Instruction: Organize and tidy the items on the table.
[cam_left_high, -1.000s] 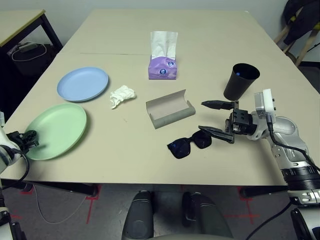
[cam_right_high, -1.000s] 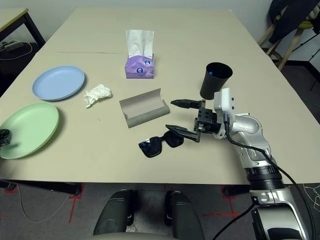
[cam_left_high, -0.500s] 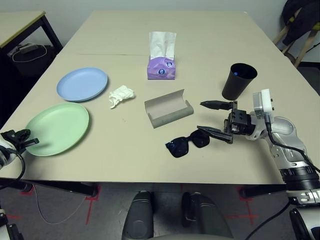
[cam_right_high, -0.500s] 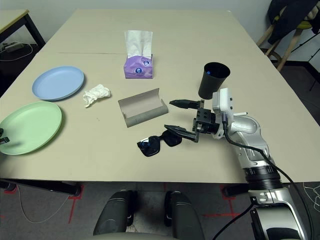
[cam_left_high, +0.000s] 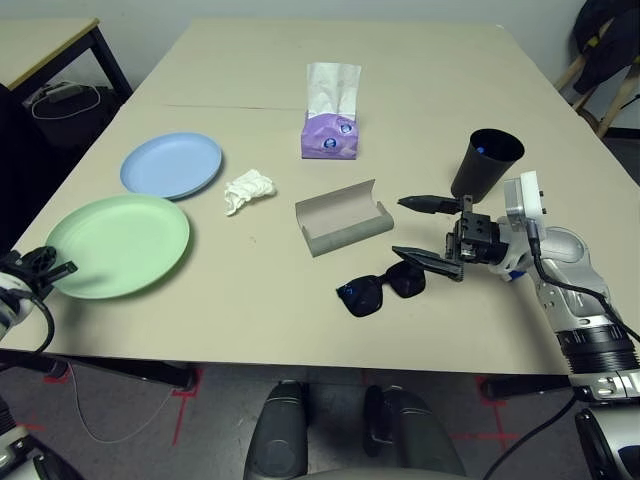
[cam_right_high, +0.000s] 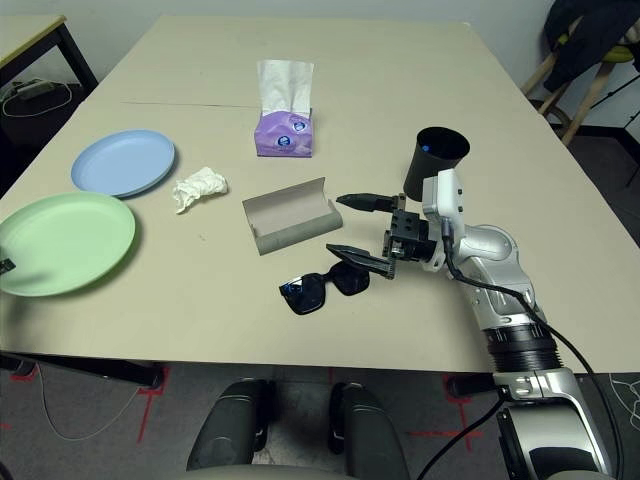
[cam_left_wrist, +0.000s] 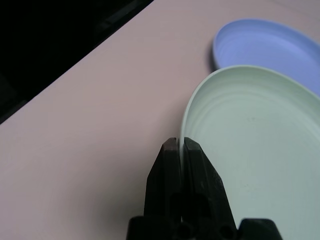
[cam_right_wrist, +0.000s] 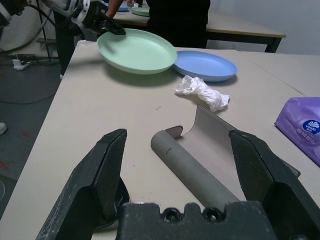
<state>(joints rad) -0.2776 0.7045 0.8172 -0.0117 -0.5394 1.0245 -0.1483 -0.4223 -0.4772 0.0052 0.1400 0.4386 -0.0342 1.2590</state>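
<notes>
Spanning the scene, the beige table (cam_left_high: 420, 60) carries a green plate (cam_left_high: 120, 245) whose near-left rim the left gripper (cam_left_wrist: 181, 150) pinches shut; the right gripper (cam_left_high: 418, 228) hovers wide open, empty, between glasses case (cam_left_high: 343, 218) and sunglasses (cam_left_high: 380, 289).

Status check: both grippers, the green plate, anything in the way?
Left gripper shut on green plate rim, plate lifted off the table. Right gripper open, empty, beside glasses case and sunglasses. Blue plate sits close ahead.
</notes>
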